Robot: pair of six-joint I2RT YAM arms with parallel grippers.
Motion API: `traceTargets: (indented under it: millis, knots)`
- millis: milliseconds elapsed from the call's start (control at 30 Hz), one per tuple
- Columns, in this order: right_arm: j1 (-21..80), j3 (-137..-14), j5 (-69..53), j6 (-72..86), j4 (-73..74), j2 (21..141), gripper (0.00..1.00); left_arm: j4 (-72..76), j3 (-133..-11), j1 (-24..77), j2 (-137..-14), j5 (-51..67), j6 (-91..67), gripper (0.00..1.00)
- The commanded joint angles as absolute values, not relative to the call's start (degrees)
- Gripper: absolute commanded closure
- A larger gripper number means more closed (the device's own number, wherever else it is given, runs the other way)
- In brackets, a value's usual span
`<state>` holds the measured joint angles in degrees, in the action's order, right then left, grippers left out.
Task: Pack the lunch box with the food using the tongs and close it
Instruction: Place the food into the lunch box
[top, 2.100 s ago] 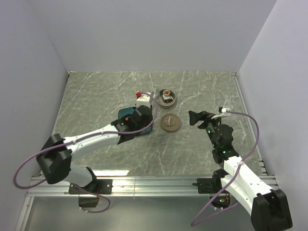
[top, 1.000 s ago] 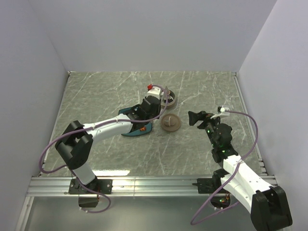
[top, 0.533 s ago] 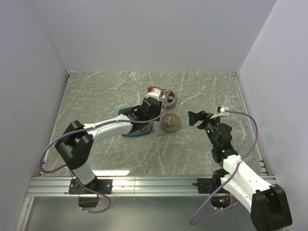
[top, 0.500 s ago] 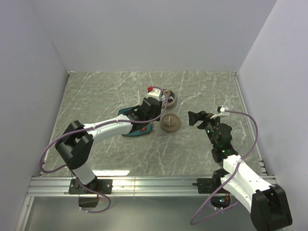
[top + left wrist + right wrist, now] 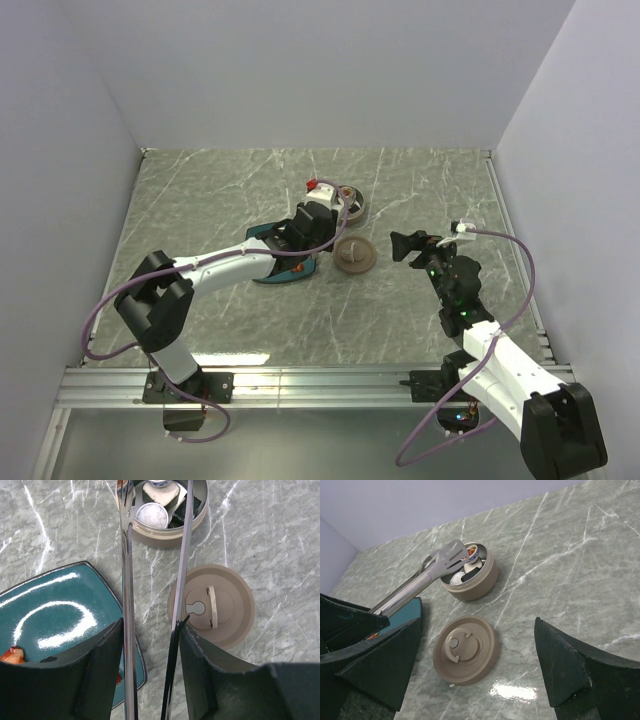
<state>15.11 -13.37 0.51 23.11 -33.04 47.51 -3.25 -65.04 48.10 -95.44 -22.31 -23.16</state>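
In the top view the left arm (image 5: 230,268) reaches to mid-frame, its wrist at the open lunch box (image 5: 356,208), with the lid (image 5: 354,254) lying apart on the worktop (image 5: 200,200) just below; the step in hand looks like dropping food into the tin. In the left wrist view the left fingers (image 5: 100,670) pinch the tongs (image 5: 182,570), whose arms stand parted with tips over the tin's white food (image 5: 152,515) at top centre. An orange-red piece (image 5: 10,655) lies on the teal plate (image 5: 60,600) at lower left, so the next move probably calls for swinging back to it. In the right wrist view the right fingers (image 5: 570,670) are spread wide and empty, near the lid.
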Motion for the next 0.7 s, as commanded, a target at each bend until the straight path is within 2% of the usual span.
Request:
traceTargets:
  millis: [0, 400, 667]
  knots:
    - [14.68, -13.80, 0.26, 22.76, -35.33, 47.81, 0.00, -0.44, -65.39, 48.51, -92.20, -23.03, -21.97, 0.47]
    - [14.68, -13.71, 0.18, 22.76, -35.33, 47.64, 0.00, 1.41, -60.91, 49.92, -84.65, -27.42, -22.94, 0.47]
    - [14.59, -13.71, 0.18, 22.76, -35.77, 47.81, 0.00, -4.74, -49.85, 51.41, -75.42, -32.07, -30.75, 0.48]
